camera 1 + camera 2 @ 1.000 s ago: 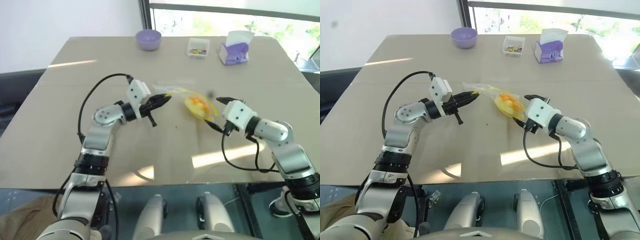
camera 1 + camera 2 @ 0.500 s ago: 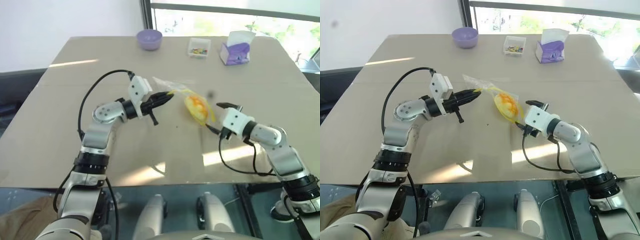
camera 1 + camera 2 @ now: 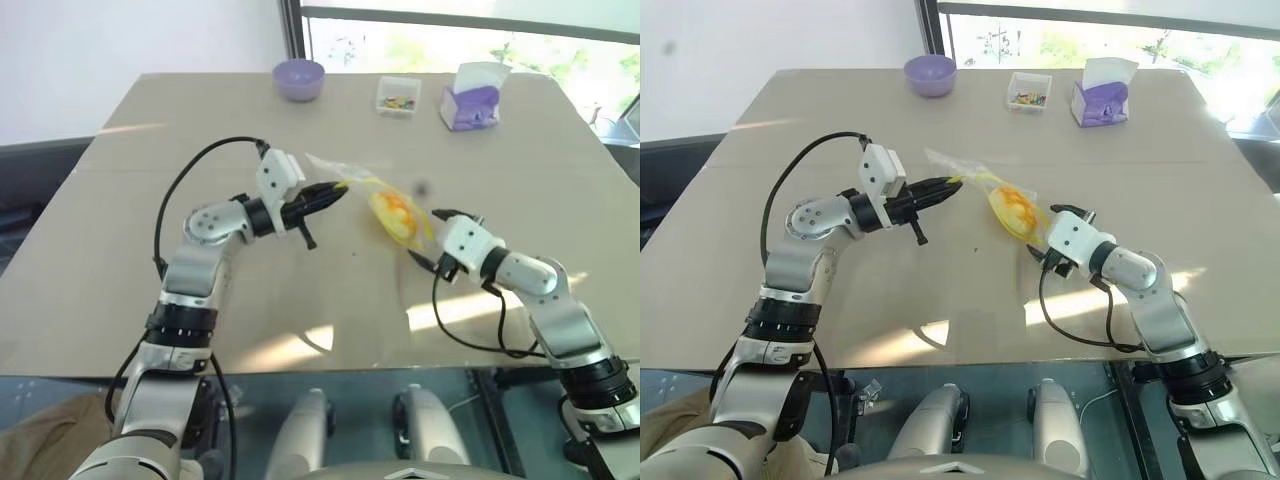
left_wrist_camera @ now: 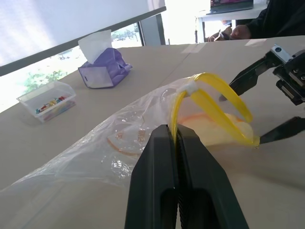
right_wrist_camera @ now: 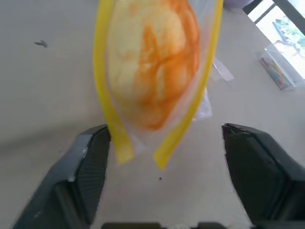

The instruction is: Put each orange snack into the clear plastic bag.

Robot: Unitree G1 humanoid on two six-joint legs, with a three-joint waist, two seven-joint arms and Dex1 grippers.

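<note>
Eye views: seen on the table, a left gripper pinched together on the yellow zip edge of the clear plastic bag, holding it lifted above the surface. Found inside the hanging bag, an orange snack, low near the open mouth. Placed just beside the bag's lower end, a right gripper with its jaws apart, holding nothing. Far behind, at the table's back edge, a purple bowl, a small clear box and a purple tissue box.

Left wrist view: both black fingers pressed tight together on the yellow strip, the crinkled film spreading out to both sides. Beyond the bag, the other claw visible with its two tips spread.

Right wrist view: two fingers standing wide, one on each side of the bag's mouth, the snack well within the yellow strips, no contact clearly visible.

Judged step: snack already bagged, no other snack noticed. Probably needed next: closing on the zip strips to seal the mouth, with care not to tip the snack out.
</note>
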